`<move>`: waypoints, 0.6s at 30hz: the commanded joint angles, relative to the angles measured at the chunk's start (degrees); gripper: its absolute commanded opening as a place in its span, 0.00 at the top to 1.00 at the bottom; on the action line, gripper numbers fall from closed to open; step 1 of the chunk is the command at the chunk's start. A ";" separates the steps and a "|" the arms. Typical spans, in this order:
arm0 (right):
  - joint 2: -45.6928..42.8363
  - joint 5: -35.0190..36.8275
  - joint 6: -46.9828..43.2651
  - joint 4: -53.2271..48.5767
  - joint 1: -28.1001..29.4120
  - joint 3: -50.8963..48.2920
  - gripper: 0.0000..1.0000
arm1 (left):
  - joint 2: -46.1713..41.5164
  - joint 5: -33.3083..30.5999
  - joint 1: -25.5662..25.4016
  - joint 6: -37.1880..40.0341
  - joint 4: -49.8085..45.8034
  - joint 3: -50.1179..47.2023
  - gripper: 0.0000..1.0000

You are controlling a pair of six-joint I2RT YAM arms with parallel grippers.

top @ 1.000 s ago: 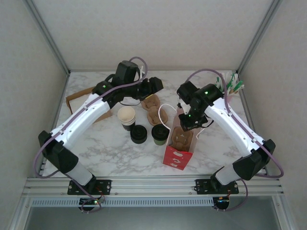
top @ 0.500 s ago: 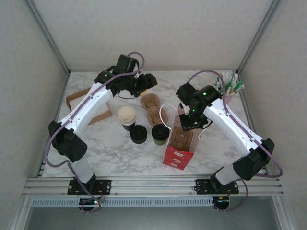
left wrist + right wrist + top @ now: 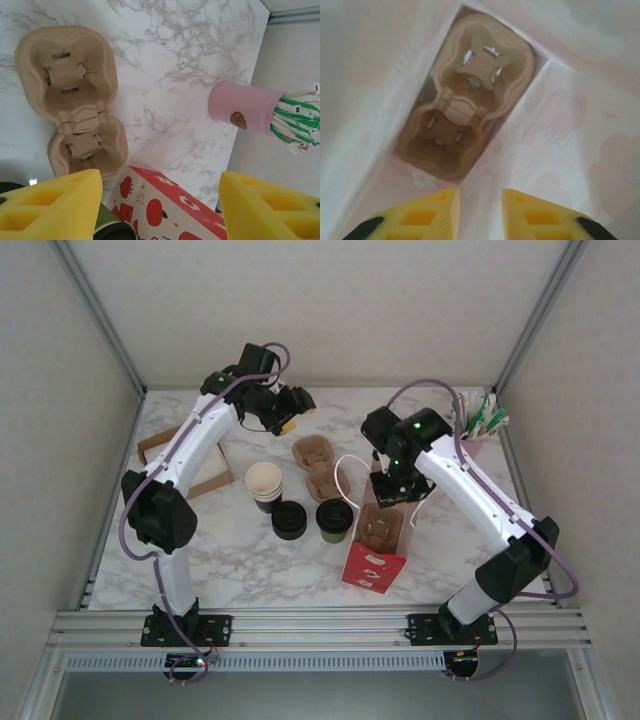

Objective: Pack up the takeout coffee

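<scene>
The takeout coffee (image 3: 334,520), a dark green cup with a black lid, stands on the table just left of the red printed bag (image 3: 372,552); its green side (image 3: 106,221) peeks past my left finger. My left gripper (image 3: 291,406) hovers high over the back of the table, and its jaws (image 3: 161,192) are wide open and empty. My right gripper (image 3: 390,488) hangs over the bag's far edge. Its jaws (image 3: 481,202) stand a narrow gap apart with nothing between them, looking down at a cardboard carrier (image 3: 469,102) on the bag's floor.
A second cardboard carrier (image 3: 318,465) lies behind the coffee. A stack of lidless cups (image 3: 264,483) and loose black lids (image 3: 289,521) sit to its left. A pink cup of green packets (image 3: 478,420) stands at the back right, and a brown cardboard piece (image 3: 165,452) at the left.
My left arm has swung back and to the left, away from the carrier, towards the rear of the table. The right gripper has shifted slightly over the bag and its jaws parted a little.
</scene>
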 commanded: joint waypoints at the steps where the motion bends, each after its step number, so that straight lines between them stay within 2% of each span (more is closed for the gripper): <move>1: 1.73 2.31 0.34 -3.07 0.11 7.18 0.70 | 2.07 1.49 0.69 0.17 -3.66 5.08 0.37; 5: 3.87 5.49 0.19 -3.78 -0.13 10.81 0.63 | 3.27 1.41 0.69 0.31 -3.95 6.99 0.37; 18: 12.73 10.94 -3.39 -1.66 -4.04 16.71 0.62 | 2.85 1.32 0.67 1.45 -3.32 7.13 0.39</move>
